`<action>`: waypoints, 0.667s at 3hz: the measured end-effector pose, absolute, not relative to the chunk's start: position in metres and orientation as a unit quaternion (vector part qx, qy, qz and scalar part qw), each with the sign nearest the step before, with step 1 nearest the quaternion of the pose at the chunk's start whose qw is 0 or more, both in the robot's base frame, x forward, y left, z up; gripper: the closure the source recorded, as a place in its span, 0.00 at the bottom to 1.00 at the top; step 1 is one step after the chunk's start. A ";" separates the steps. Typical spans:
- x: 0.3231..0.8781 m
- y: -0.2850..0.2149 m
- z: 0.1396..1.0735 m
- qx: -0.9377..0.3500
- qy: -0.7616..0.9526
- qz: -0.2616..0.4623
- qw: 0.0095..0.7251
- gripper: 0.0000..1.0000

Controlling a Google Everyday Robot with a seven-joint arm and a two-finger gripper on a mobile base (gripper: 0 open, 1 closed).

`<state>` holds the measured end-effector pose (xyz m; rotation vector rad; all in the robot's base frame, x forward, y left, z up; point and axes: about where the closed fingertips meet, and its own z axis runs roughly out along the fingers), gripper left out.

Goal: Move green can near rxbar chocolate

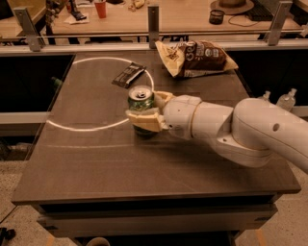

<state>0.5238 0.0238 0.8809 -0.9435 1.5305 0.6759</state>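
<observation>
The green can [140, 102] stands upright, silver top showing, near the middle of the dark table [86, 153]. My gripper [147, 109] reaches in from the right on a thick white arm and is shut on the green can, with tan fingers [143, 120] wrapped around its body. The rxbar chocolate [128, 75], a flat dark wrapper, lies on the table just behind and left of the can, a short gap away.
A large tan-and-brown snack bag [195, 57] lies at the back right of the table. A white ring of light [72, 126] marks the left half. A railing and a wooden desk with a red cup [100, 8] stand behind. Bottles [288, 100] sit at the right.
</observation>
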 end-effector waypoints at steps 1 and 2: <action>0.544 -0.042 0.877 -0.352 0.706 0.209 0.578 1.00; 0.544 -0.042 0.877 -0.352 0.706 0.209 0.578 1.00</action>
